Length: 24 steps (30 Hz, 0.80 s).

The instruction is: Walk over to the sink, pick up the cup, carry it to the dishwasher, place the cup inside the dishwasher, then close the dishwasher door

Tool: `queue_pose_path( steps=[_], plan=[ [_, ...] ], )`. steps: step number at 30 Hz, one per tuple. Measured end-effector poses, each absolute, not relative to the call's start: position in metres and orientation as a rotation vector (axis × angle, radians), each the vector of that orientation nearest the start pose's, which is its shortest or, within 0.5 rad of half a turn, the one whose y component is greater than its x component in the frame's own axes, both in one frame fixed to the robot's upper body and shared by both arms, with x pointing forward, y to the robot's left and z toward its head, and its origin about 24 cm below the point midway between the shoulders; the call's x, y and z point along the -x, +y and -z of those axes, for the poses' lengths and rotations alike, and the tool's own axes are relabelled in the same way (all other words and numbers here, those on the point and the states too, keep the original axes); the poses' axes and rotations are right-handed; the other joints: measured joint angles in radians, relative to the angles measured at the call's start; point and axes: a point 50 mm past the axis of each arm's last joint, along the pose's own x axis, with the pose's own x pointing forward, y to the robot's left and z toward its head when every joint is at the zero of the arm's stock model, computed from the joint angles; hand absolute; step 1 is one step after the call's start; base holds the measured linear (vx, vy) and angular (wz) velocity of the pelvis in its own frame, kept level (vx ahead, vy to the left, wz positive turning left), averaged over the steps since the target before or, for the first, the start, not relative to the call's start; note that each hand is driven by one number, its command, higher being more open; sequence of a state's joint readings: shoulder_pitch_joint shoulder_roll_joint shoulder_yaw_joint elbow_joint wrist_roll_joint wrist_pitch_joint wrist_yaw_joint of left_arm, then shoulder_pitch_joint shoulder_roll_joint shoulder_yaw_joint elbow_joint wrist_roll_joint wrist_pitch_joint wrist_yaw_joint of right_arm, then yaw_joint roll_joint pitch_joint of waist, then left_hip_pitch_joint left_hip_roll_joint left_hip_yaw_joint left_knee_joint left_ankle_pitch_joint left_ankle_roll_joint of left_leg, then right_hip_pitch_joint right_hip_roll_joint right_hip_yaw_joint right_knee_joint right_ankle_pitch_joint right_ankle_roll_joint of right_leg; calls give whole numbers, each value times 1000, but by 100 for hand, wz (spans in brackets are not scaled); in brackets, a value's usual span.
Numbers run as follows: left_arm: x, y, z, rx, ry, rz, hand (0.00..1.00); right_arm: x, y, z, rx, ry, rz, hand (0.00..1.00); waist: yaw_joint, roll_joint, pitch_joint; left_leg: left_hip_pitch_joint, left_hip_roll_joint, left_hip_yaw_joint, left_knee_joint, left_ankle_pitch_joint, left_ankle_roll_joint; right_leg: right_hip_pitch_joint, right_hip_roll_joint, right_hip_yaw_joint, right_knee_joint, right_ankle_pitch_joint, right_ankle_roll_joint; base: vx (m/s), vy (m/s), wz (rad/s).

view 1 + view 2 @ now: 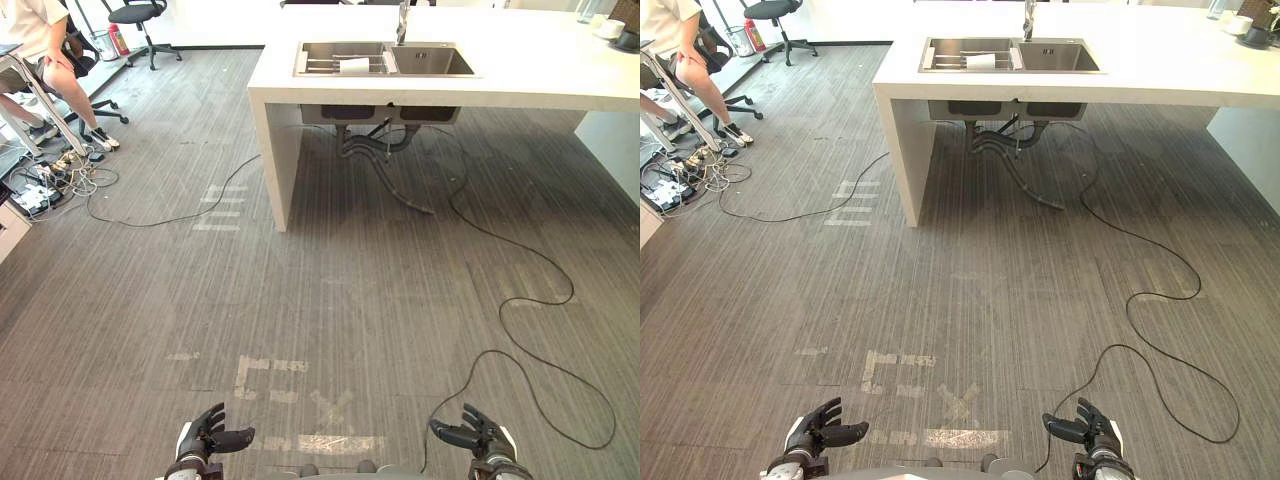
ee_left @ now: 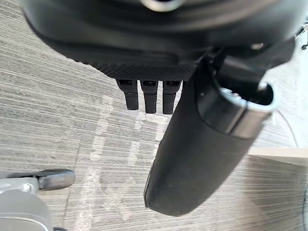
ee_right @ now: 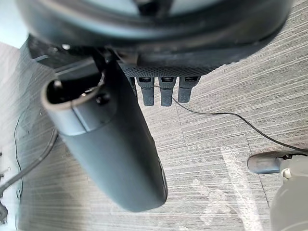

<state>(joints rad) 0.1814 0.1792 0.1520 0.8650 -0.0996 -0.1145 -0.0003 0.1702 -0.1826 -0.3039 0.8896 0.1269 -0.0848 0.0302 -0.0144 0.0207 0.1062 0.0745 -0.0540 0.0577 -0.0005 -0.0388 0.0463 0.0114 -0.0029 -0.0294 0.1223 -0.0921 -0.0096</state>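
Plainly, walk first, straight for the sink; left hand and right hand hang loosely open, empty; the cup, it seems, lies white in the sink's left basin.

Office test space with a kitchenette. White island surface with steel double sink at 12 o'clock. Swivel chair at 11. Seated person and power strips at 10. Tape marks on floor.

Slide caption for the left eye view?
Left hand and right hand open, low in view; sink in the white counter ahead across the floor; person seated far left.
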Motion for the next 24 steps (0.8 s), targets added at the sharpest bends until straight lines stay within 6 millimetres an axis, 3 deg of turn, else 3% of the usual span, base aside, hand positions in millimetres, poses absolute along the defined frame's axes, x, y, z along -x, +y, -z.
queue_pose_path(
  steps=[24],
  plan=[
    [-115, 243, 127, -29, 819, -294, 90, -99, -275, 128, -77, 849, 488, 90, 1, -4, 3, -11, 0, -3, 10, -18, -7, -25, -2, -3, 37, -35, 0, 12, -1, 0]
  ],
)
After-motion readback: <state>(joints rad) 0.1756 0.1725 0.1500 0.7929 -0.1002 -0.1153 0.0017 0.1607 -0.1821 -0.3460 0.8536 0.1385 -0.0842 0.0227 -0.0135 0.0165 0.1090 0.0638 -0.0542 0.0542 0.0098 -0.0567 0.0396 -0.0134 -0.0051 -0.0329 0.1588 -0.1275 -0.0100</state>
